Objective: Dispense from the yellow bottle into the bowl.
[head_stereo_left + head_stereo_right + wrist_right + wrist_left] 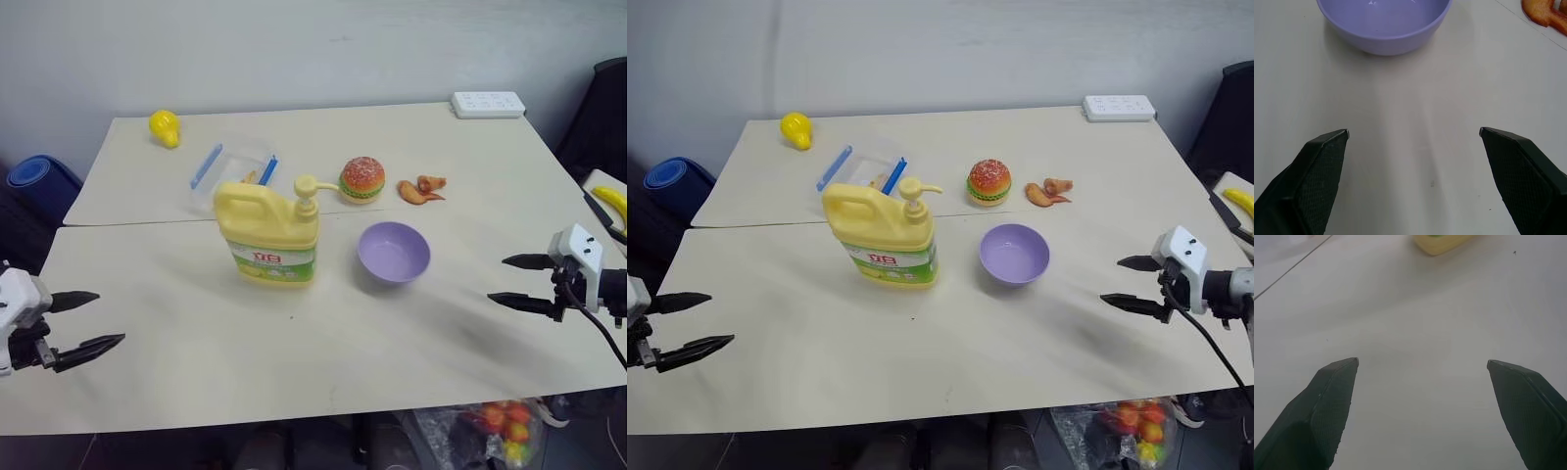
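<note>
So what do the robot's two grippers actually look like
Each has two black, pointed, wedge-shaped fingers with a finely textured surface. The left gripper sits on a white housing; the right gripper has a white block on top and a black cable trailing from it.

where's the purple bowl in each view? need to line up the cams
Left eye view: the bowl sits right of centre, beside the yellow bottle.
Right eye view: just right of centre, again right of the bottle.
Left wrist view: not in it; a corner of the bottle's base is.
Right wrist view: ahead of the open fingers.
Shared landmark: the yellow bottle, in both eye views and the left wrist view.
</note>
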Motion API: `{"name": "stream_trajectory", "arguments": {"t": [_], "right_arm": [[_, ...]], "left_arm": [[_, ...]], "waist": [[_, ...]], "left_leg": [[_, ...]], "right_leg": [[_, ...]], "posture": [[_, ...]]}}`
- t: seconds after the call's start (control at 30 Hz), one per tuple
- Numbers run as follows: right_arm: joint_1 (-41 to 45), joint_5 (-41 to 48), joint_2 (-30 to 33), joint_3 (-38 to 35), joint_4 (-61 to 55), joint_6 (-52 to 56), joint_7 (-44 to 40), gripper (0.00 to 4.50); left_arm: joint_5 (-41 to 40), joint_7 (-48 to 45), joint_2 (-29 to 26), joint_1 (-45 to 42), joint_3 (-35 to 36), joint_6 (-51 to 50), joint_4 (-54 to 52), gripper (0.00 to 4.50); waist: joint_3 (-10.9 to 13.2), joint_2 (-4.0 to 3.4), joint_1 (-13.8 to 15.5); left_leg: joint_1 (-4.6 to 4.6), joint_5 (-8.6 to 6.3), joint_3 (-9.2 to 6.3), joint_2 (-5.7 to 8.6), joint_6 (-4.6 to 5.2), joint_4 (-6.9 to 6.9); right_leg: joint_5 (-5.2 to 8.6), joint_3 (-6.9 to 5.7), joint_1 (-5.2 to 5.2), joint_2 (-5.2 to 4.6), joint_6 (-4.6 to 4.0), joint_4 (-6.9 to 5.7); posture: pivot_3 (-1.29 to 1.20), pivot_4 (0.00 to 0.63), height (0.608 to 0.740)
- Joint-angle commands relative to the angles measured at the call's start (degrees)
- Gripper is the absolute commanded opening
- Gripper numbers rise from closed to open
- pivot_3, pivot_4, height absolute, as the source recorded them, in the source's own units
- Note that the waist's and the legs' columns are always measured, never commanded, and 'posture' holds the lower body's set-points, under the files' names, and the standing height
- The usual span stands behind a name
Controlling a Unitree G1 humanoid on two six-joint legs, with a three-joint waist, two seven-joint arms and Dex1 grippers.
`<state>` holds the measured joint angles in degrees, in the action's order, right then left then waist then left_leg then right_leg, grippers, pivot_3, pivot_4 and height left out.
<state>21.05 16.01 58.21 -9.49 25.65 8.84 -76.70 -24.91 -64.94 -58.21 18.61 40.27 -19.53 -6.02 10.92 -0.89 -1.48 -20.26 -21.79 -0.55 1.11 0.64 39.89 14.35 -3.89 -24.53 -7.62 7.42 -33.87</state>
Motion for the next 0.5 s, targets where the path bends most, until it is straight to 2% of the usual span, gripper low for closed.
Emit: {"name": "stream_trajectory", "arguments": {"t": [0.03, 0.2, 0.4, 0.5], "right_arm": [[-0.12, 1.02, 0.71, -1.9, -2.08, 0.07, 0.68, 4.48], [-0.67, 0.67, 0.16, -1.47, -3.42, 0.23, 2.14, 4.48], [-0.68, 2.1, -0.14, -1.66, -4.84, 3.38, 2.47, 4.48], [-0.29, 2.39, -0.13, -1.47, -5.33, 4.07, 2.76, 4.48]], "left_arm": [[0.4, 0.05, 0.7, -0.01, 1.48, 1.32, 0.64, 4.5], [1.19, 2.19, 1.85, -1.19, 0.8, 2.02, 0.29, 4.5], [-2.85, 2.21, 2.32, -2.92, 1.24, -2.99, -0.82, 4.5], [-2.37, 2.65, 2.42, -3.95, 0.5, -2.26, -0.22, 4.5]], "waist": [[0.0, 0.0, -0.01], [0.0, 0.0, 0.01], [0.0, 0.0, 0.05], [0.0, 0.0, 0.05]], "left_leg": [[0.0, 0.0, 0.01, 0.0, 0.0, 0.0], [0.01, 0.0, 0.01, -0.01, -0.01, 0.0], [0.0, 0.0, 0.02, 0.0, 0.0, 0.01], [0.01, 0.0, 0.02, -0.01, 0.0, 0.01]], "right_leg": [[0.0, 0.0, 0.0, 0.0, 0.0, 0.01], [0.0, 0.01, 0.0, 0.0, 0.0, 0.0], [0.0, 0.02, 0.0, 0.0, 0.01, -0.09], [0.0, 0.02, 0.0, 0.01, 0.01, -0.1]], "posture": [[0.0, 0.15, 0.74], [0.0, 0.15, 0.74], [0.0, 0.15, 0.74], [0.0, 0.15, 0.74]]}}
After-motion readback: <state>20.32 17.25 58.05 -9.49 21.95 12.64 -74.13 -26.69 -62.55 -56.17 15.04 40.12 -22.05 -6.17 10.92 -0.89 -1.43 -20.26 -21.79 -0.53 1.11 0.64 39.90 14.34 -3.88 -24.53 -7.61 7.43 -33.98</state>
